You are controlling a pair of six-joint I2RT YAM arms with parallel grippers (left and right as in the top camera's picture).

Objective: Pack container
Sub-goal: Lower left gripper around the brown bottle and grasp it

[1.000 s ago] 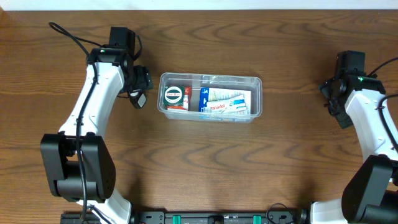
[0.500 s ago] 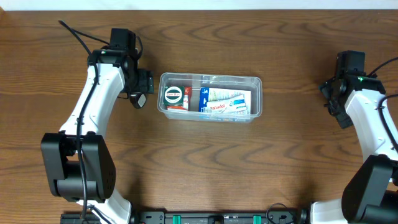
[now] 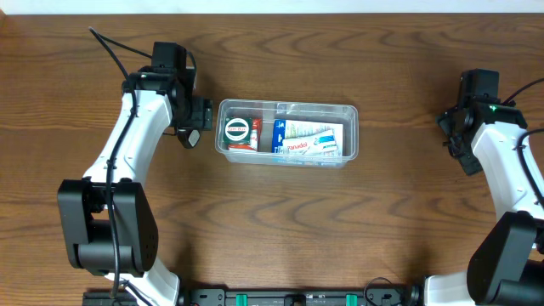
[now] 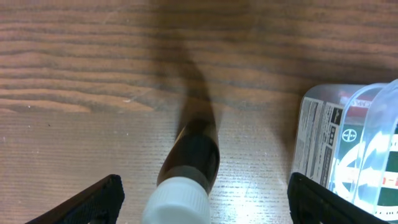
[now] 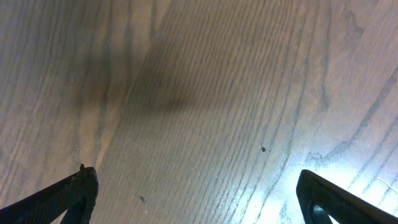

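Observation:
The clear container (image 3: 350, 110) lies mid-table and holds a round white-lidded tin (image 3: 237, 130), a red packet and blue-and-white medicine boxes (image 3: 310, 138). Its left end shows in the left wrist view as the container (image 4: 323, 106). Just left of it, a small dark bottle (image 3: 190, 136) with a white cap stands on the wood. My left gripper (image 3: 195, 121) hovers over it. In the left wrist view the bottle (image 4: 196, 152) stands between the spread fingers of the left gripper (image 4: 204, 204), with a gap on each side. My right gripper (image 3: 453, 129) is open over bare wood at the far right, also seen as the right gripper (image 5: 202, 198).
The wooden table (image 3: 280, 221) stretches around the container. Black cables trail from the left arm (image 3: 127, 144) at the back left. The right arm (image 3: 510, 170) stands along the right edge.
My left gripper has shifted slightly right, toward the container's left end, staying over the bottle. The right arm has not moved.

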